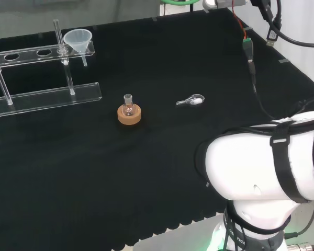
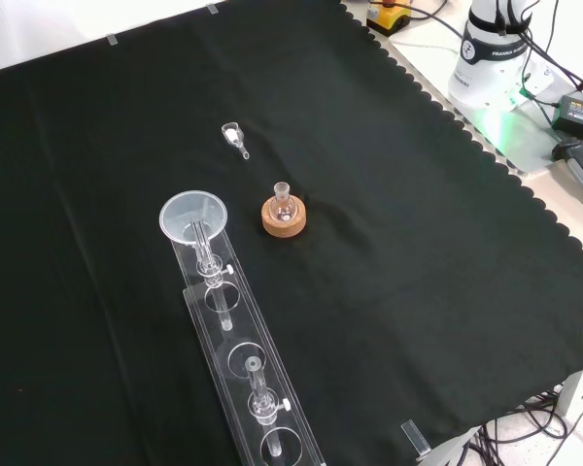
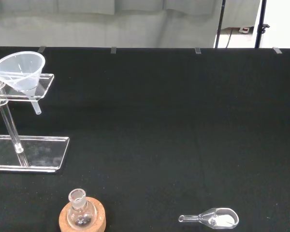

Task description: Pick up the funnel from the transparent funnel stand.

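hand: can't tell its state from these views; the head view has the arm's white link [image 1: 267,167] with black straps at lower right
funnel [image 1: 78,40]: clear plastic cone, seated in the end hole of the stand's top bar, rim up, tilted a little; its stem pokes out below the bar at a slant
funnel stand [image 1: 44,97]: transparent, flat base plate plus an upper bar with round holes, joined by thin clear rods; cut off at the left edge in the head view and at the bottom edge in the front view
hard to see: stand edges show mostly as glints on the cloth; how many holes the bar has is unclear
flask [image 2: 282,203]: small round clear glass, short neck, upright in a cork ring [image 2: 284,218]; just beside the funnel end of the stand in the front view, not touching it; contents can't be made out
scoop [image 3: 211,218]: small clear glass piece with a thin handle, something white in its bowl; lies flat on the cloth, apart from the flask
surface: black cloth [image 2: 408,252], matte, scalloped along one edge
room: cables [image 1: 254,68] trail onto the cloth at upper right in the head view; grey curtain behind the bench in the wrist view
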You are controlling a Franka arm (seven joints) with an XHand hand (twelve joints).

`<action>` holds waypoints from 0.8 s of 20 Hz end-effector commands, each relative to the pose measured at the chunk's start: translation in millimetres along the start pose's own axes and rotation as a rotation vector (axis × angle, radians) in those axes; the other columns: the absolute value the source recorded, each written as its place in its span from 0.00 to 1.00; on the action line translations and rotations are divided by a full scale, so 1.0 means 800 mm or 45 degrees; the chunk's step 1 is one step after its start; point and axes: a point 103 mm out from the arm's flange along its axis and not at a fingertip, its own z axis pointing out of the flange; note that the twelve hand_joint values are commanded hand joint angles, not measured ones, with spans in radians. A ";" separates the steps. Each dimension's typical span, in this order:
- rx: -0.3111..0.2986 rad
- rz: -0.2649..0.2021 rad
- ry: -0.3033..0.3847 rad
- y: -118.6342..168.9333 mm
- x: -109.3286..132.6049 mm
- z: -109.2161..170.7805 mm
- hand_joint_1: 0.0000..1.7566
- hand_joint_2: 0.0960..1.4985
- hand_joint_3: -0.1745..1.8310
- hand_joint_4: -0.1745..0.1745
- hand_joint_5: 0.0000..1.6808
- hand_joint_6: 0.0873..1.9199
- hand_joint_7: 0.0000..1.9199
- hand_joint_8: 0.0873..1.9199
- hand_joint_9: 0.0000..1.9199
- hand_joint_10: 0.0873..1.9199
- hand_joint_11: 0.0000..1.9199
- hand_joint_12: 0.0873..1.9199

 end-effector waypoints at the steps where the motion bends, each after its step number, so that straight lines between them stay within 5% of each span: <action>1: -0.016 0.003 -0.007 0.000 -0.004 0.002 0.10 0.49 0.25 0.66 0.00 0.00 0.08 0.03 0.10 0.16 0.08 0.63; 8: -0.028 0.021 0.030 0.030 -0.009 0.018 0.04 0.50 0.20 0.66 0.00 0.00 0.00 0.00 0.00 0.03 0.00 0.62; 16: -0.081 -0.041 0.154 0.133 0.017 0.058 0.00 0.47 0.16 0.85 0.00 0.00 0.00 0.00 0.00 0.00 0.00 0.04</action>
